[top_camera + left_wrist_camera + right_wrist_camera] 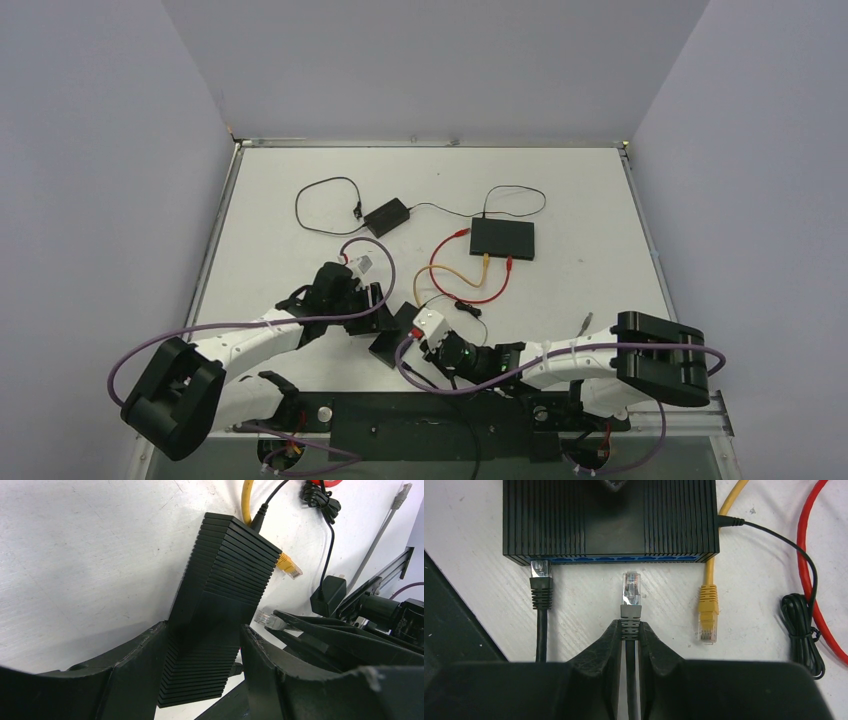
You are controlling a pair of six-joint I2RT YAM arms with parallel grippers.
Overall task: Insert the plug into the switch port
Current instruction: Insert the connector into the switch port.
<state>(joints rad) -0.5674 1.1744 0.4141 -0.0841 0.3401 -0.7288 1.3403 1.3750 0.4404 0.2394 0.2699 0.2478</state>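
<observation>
The switch (pixel 609 517) is a black ribbed box with a blue row of ports (pixel 624 559) along its near face. My left gripper (pixel 205 630) is part open around the switch (pixel 220 600), one finger on each long side. My right gripper (pixel 630 630) is shut on the black boot of the plug (pixel 631 587). Its clear tip points at the middle of the port row and stops a short gap away. In the top view both grippers meet near the front middle of the table, the left (pixel 368 312) and the right (pixel 432 340), around the switch (pixel 388 348).
Another black plug (pixel 540 577) sits in the leftmost port. A loose yellow plug (pixel 707 615) lies right of the switch, beside a red cable (pixel 806 580) and a bundled black lead (pixel 799 625). Farther back lie a second black box (pixel 503 238) and a power adapter (pixel 386 216).
</observation>
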